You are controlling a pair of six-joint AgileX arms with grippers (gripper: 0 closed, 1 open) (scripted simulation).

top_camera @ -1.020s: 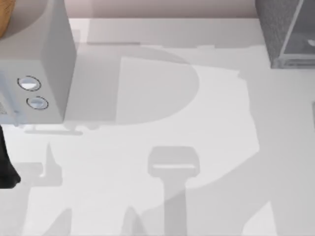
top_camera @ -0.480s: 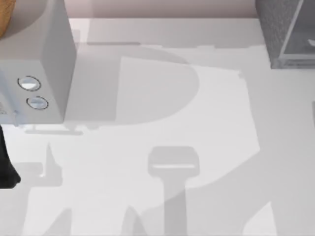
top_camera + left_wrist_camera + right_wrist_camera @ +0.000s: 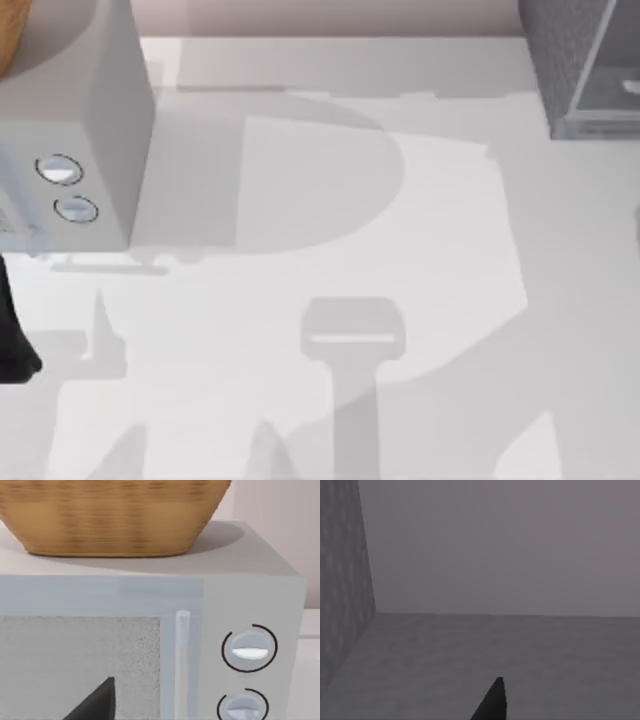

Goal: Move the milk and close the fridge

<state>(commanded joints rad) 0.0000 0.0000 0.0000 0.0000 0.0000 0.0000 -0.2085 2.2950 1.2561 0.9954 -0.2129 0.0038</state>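
The fridge [image 3: 580, 70] stands at the table's far right corner, and the right gripper [image 3: 492, 702] looks into its grey interior; its grip cannot be told. The milk, likely light and stiff, suits a side pinch.

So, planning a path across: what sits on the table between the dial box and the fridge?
Nothing: in the top view the table between the dial box and the fridge is bare, crossed by shadows.
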